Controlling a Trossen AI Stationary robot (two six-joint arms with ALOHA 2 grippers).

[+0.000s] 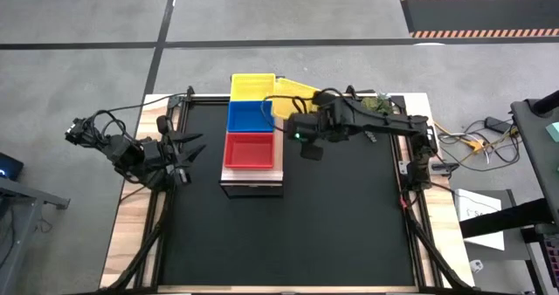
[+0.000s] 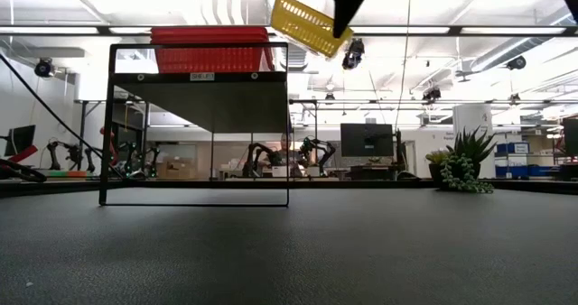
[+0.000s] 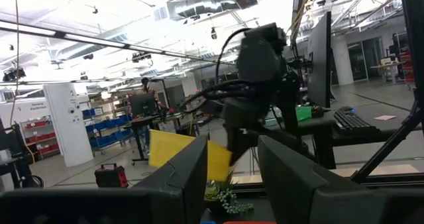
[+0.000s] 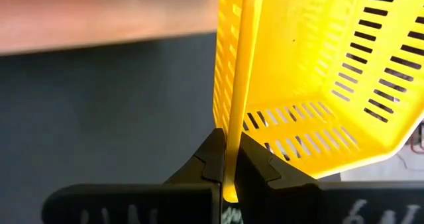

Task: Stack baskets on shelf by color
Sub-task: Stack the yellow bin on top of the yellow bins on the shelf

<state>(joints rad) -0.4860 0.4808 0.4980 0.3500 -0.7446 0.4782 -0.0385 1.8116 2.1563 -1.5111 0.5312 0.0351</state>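
The shelf stands on the black table, left of centre. On its top lie a yellow basket at the far end, a blue basket in the middle and a red basket at the near end. The red one also shows in the low view. My right gripper is shut on another yellow basket, held tilted just right of the shelf's far end and above its top. My left gripper waits open, left of the shelf. My right gripper pinches one side wall of the yellow basket at its rim, one finger inside the basket and one outside. The fingers come from above, pointing down. The basket is lifted clear and tilted, higher than the shelf top.
Black tabletop lies open to the right of and nearer than the shelf. Cables and a small green plant sit near the right arm's base at the far right. The table's wooden edges frame the black mat.
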